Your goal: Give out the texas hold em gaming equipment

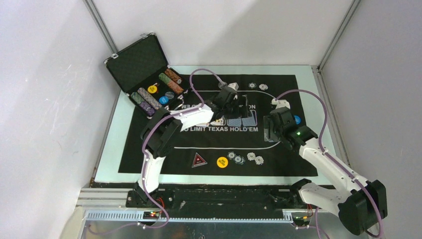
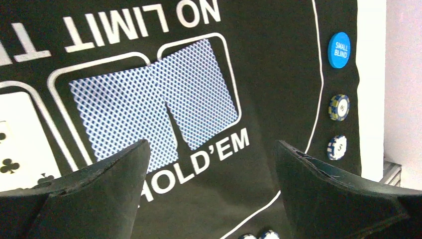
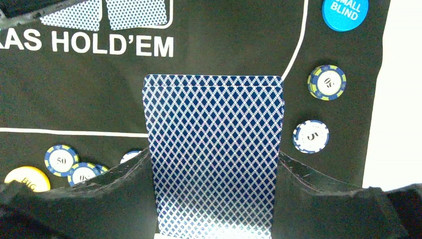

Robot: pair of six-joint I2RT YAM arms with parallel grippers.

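White walls enclose our pale bench and its black mat lettered "NO LIMIT TEXAS HOLD'EM". Nearest lie one red-black triangle marker and one yellow disc. Our right end effector grips the blue-backed deck above the mat, beside two chips, "50" and "5", and the "SMALL BLIND" disc. Farther, our left end effector gapes wide over two face-down cards.

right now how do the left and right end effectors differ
The left end effector is wide open and empty; the right end effector grips a blue-backed deck. The left hangs over two face-down cards; the right sits nearer the small blind disc. Both point down at the mat.
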